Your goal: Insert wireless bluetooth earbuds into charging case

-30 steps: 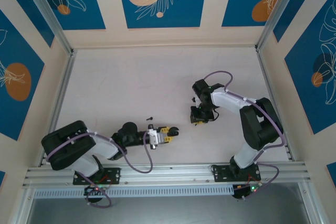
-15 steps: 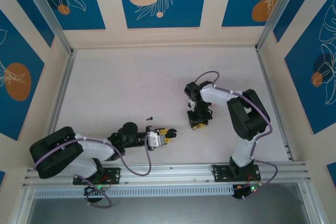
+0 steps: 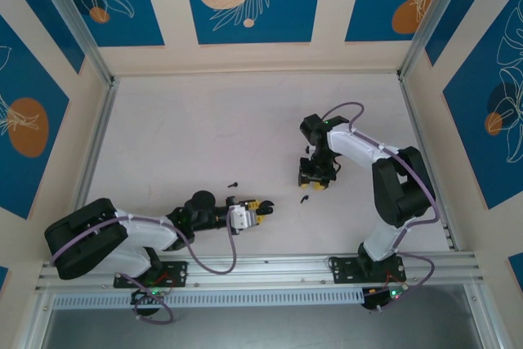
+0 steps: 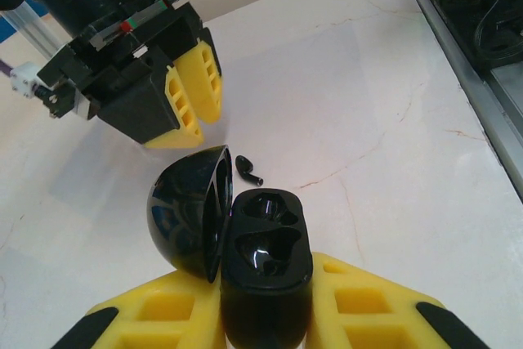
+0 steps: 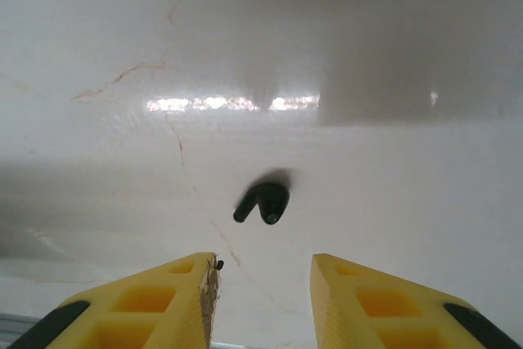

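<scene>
A black charging case stands with its lid swung open to the left, and both wells show dark and hollow. My left gripper is shut on its base, low over the table near the front edge. One black earbud lies loose on the table just beyond the tips of my right gripper, which is open with nothing between its fingers. That earbud sits between the case and the right gripper's yellow fingers. From above, it lies just below the right gripper.
A second black earbud lies on the table behind the left arm's wrist. The pale marbled tabletop is walled on three sides, with a metal rail along the near edge.
My right gripper has opened, and the black earbud now lies on the table in front of it. The right wrist has shifted slightly back. The left gripper and case have held still.
</scene>
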Robot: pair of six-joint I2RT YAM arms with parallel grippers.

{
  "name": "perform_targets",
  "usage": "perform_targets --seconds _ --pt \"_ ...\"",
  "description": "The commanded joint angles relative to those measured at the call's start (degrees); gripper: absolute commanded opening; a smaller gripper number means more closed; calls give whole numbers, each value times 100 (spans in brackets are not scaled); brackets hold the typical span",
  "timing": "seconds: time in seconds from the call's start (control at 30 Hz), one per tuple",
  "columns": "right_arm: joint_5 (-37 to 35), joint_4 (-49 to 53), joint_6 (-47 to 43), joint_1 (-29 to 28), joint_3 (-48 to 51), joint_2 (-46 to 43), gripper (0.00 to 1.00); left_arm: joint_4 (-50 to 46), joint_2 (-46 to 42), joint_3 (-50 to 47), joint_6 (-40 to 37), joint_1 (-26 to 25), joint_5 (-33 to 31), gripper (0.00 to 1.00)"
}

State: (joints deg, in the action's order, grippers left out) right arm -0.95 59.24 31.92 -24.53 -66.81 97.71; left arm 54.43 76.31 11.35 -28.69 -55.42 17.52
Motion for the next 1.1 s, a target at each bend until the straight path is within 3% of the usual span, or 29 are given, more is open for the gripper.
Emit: perform_targets --seconds 0.0,0.7,1.07 --pt "609 -130 717 -16 234 -131 36 -78 -125 62 -32 -85 -13 24" --pt "556 -501 754 -25 467 641 33 -271 -134 133 12 -83 -47 24" --pt "386 -633 662 -16 475 767 25 -403 -160 185 30 -83 -65 24"
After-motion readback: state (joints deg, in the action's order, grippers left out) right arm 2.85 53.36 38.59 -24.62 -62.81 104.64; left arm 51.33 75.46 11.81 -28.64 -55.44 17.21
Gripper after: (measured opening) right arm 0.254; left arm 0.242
